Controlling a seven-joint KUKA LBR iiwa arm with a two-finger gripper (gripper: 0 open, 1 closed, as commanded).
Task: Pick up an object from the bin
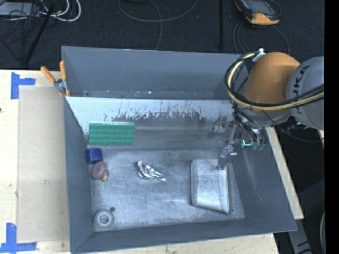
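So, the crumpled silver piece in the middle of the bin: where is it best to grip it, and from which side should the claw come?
I would grip the crumpled silver piece across its narrow middle, coming straight down from above. It lies low and elongated, upper left to lower right, with bare floor along both long sides for the claw.

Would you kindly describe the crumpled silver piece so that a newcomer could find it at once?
Look at the floor of the grey bin, about its middle. Between the green studded plate on the left and the flat grey slab on the right lies a small foil wad. It alone is shiny and wrinkled; the other things are dull.
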